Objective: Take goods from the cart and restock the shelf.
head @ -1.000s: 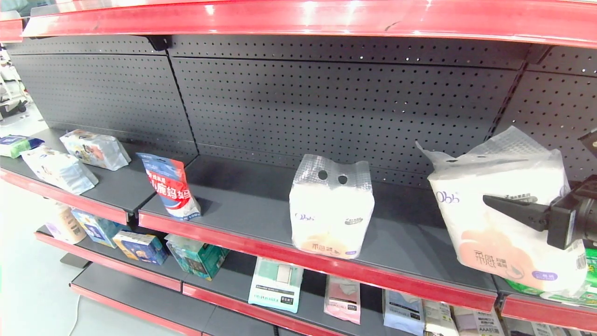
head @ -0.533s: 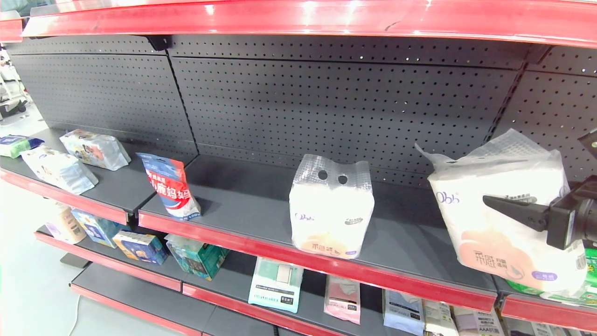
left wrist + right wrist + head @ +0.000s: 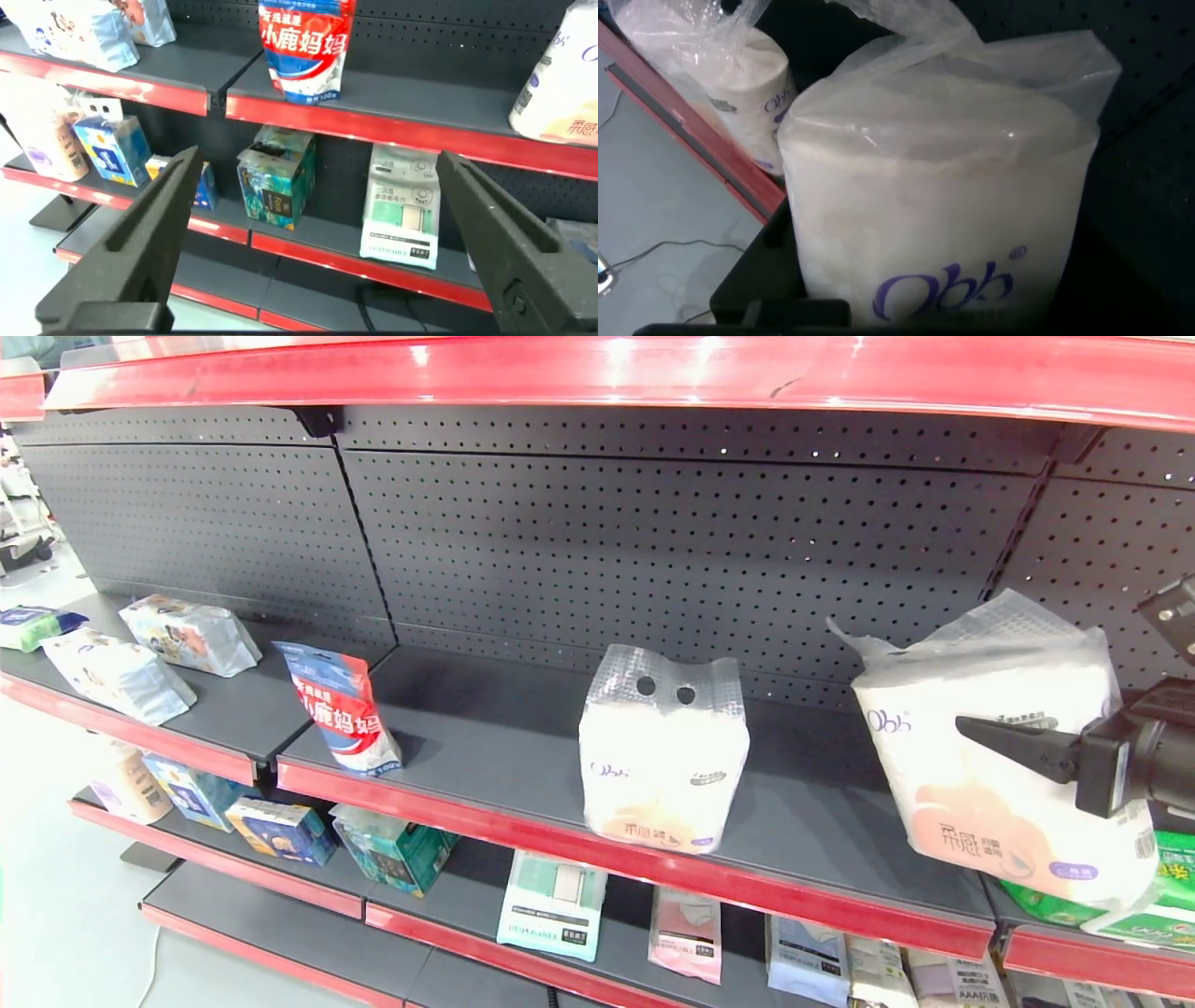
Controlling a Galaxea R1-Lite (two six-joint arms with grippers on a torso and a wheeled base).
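The left claw gapes wide, empty. At frame right, the right claw clamps a tissue pack, upright with a slight tilt and handle flap on top, above the shelf front edge. At frame centre, a matching pack stands upright on it.

Green packs — behind tissue pack; cropped.

Wide shelf gap btwn pouch & standing tissue pack.

lt: bright, ovhd | glare: top shelf lip | shad: soft | edges: bowed
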